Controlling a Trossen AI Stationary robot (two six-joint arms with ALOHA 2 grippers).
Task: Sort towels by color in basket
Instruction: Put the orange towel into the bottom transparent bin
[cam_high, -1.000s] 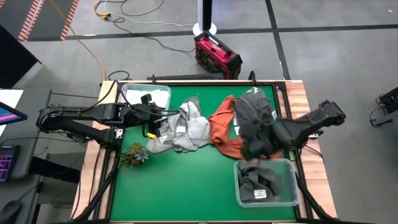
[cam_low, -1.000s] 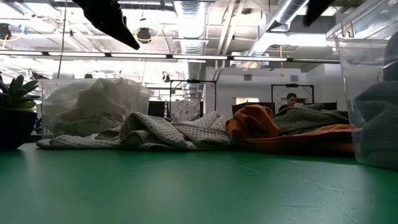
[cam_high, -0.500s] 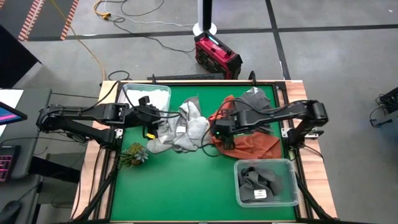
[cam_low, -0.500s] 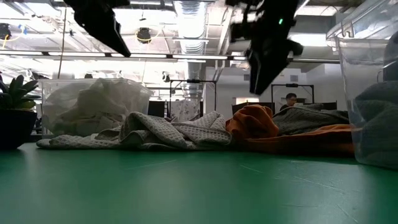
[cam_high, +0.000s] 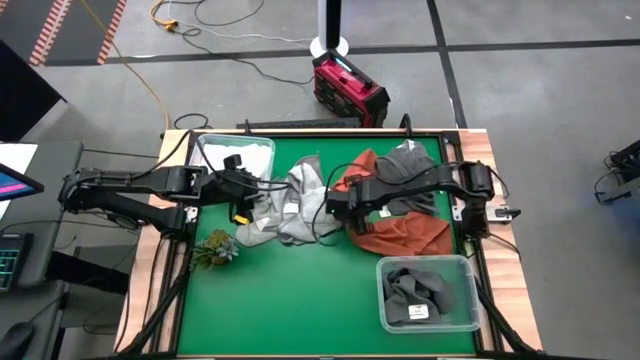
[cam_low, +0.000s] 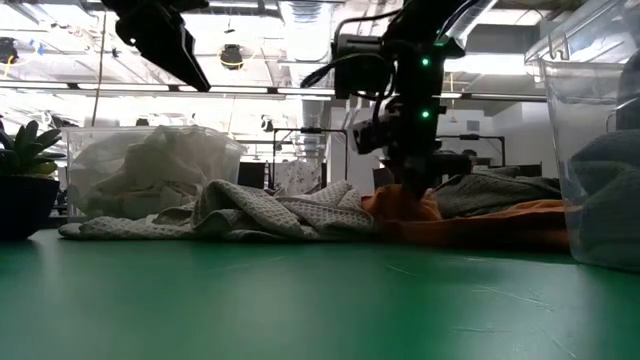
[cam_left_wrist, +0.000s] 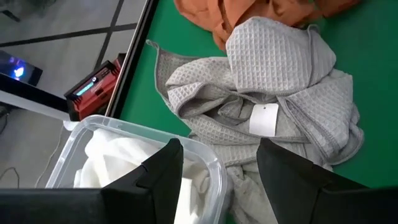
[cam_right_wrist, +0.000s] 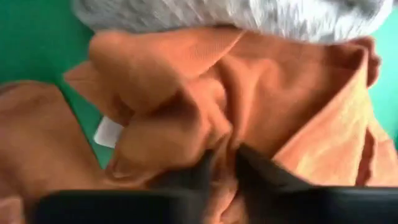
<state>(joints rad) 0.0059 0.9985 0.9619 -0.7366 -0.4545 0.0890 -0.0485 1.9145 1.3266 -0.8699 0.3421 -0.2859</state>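
Right gripper (cam_right_wrist: 222, 163) pressed down into rust orange towel (cam_high: 400, 228), fingers pinched together on bunched fold. Left gripper (cam_left_wrist: 217, 165) held apart above light grey towel (cam_left_wrist: 273, 93).

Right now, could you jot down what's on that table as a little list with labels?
Left pincer: open, hovering over the white-towel bin
Right pincer: closed on a fold of the rust orange towel
Light grey towel: crumpled mid-table, beside the orange one
Dark grey towel: lying on the orange towel's far part
Clear bin: holds dark grey cloth
Small plant: at the table's left edge
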